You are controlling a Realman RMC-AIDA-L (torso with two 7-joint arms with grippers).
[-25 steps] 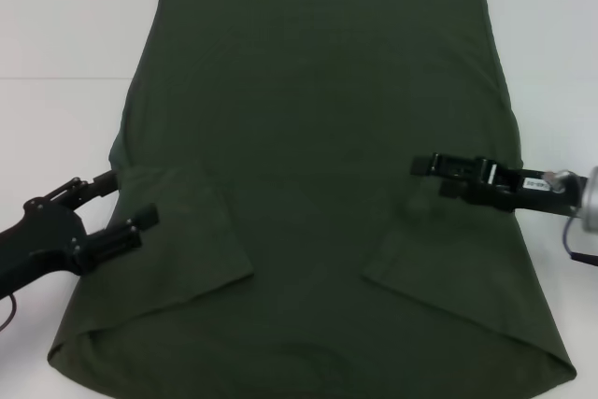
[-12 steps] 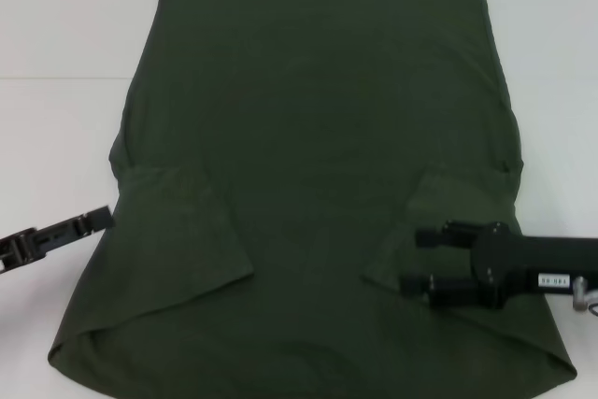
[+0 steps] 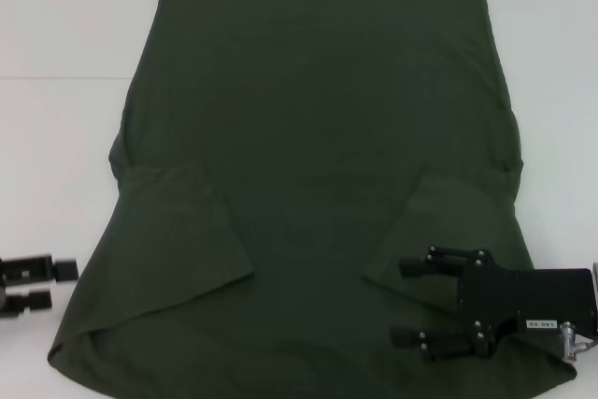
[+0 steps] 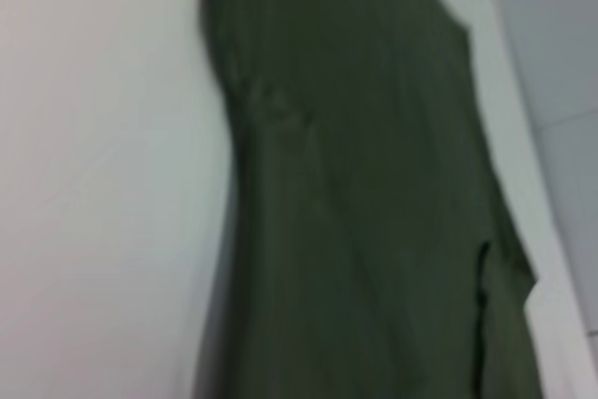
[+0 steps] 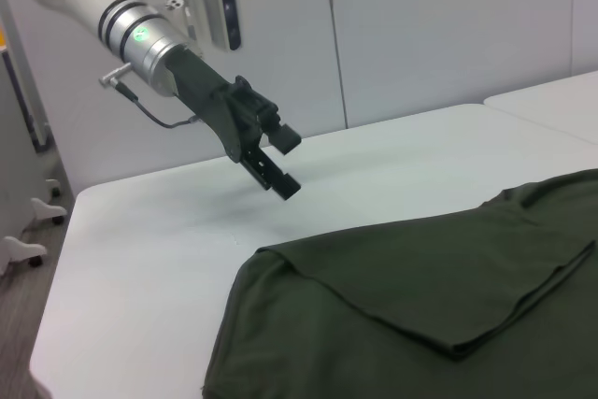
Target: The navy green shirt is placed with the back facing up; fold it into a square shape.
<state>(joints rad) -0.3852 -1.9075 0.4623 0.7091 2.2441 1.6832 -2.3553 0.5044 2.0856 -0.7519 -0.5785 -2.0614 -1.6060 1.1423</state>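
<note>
Shirt ran lengthwise away from the robot; right gripper, jaws apart, hung over its near-right corner, left gripper beside it, jaws apart.

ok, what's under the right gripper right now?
The right gripper, open, sits over the navy green shirt, above the folded-in right sleeve near the bottom corner. Whether it touches the cloth can't be told. The table beneath is covered there.

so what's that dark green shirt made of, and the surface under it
The dark olive-green shirt looks like soft matte knit fabric, probably cotton: it lies limp, with folded-in sleeves and gentle creases. The white table under it looks like a smooth, hard, faintly glossy laminate or plastic, though that's uncertain.
</note>
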